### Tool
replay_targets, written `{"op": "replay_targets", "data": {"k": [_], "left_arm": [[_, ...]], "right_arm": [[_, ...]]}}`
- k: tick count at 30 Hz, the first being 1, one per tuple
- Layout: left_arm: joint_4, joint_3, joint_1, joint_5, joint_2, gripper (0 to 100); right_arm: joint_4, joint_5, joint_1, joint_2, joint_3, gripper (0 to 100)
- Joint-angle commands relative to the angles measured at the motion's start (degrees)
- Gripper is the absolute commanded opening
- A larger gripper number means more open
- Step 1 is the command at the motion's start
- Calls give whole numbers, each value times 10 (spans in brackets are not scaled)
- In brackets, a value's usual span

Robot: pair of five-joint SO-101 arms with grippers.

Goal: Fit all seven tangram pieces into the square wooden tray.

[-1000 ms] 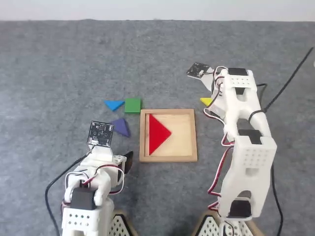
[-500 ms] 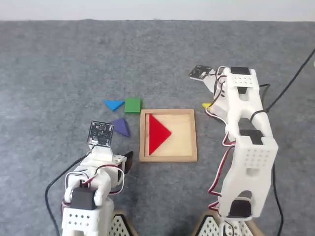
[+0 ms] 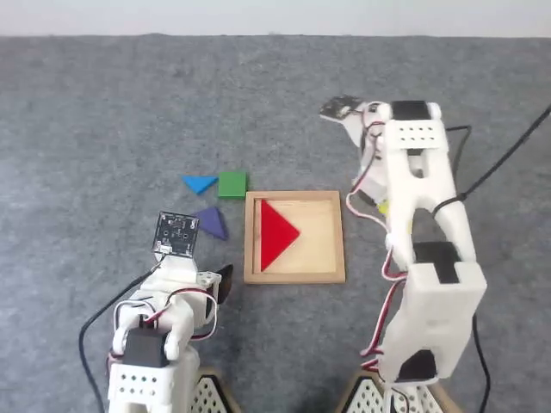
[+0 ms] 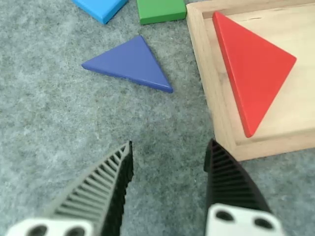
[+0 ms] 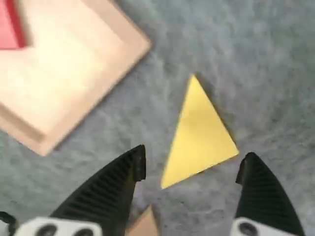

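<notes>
We are logging the left gripper (image 4: 171, 143) hanging over the grey carpet (image 3: 129, 103) just beside the square wooden tray (image 3: 294, 276), jaws spread and gripping nothing. The right gripper (image 5: 195, 151) is hovering above the yellow triangle (image 5: 199, 130), jaws wide apart and likewise empty; that piece is lying flat on the carpet near a tray corner. The red triangle (image 3: 275, 232) is sitting inside the tray against its left wall. The purple triangle (image 3: 213, 222), green square (image 3: 232, 184) and light blue triangle (image 3: 200, 182) are lying outside, left of the tray

The tray (image 3: 294, 277) is pale smooth wood, its red triangle (image 3: 275, 232) matt, the table cover (image 3: 129, 112) rough cloth.
</notes>
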Motion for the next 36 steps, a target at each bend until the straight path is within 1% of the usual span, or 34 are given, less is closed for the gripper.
{"op": "replay_targets", "data": {"k": [1, 4, 7, 9, 11, 12, 15, 22, 31, 36], "left_arm": [[3, -4, -4, -4, -11, 238], [3, -4, -4, -4, -11, 238], [3, -4, -4, -4, -11, 238], [3, -4, -4, -4, -11, 238], [3, -4, -4, -4, -11, 238], [3, -4, -4, -4, -11, 238], [3, -4, -4, -4, -11, 238], [3, -4, -4, -4, -11, 238], [3, -4, -4, -4, -11, 238], [3, -4, -4, -4, -11, 238]], "right_arm": [[14, -29, -34, -51, -16, 292], [15, -33, -44, -54, -16, 292], [14, -26, -9, -50, -11, 295], [7, 17, 18, -39, 9, 303], [-7, 62, 33, -25, 40, 342], [-21, 69, 36, -22, 57, 360], [-74, 74, 48, -17, 99, 392], [-164, 74, 55, -11, 169, 392], [-231, 75, 102, -11, 209, 392], [-245, 75, 97, 16, 206, 392]]}}
